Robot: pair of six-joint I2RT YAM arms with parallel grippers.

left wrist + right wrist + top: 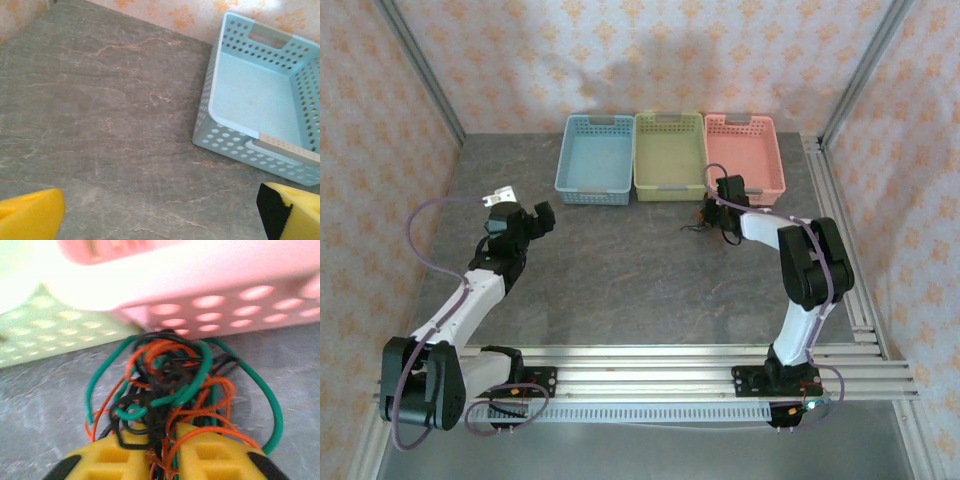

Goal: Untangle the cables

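Yellow fingers (120, 457) of the right gripper (161, 440) pinch the cables (170, 375), a clump lying just before the pink basket (225, 285), dead ahead of the jaws. Well apart from that basket, the left gripper (535, 218) stands open.

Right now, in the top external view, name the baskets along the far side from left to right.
blue basket → green basket → pink basket
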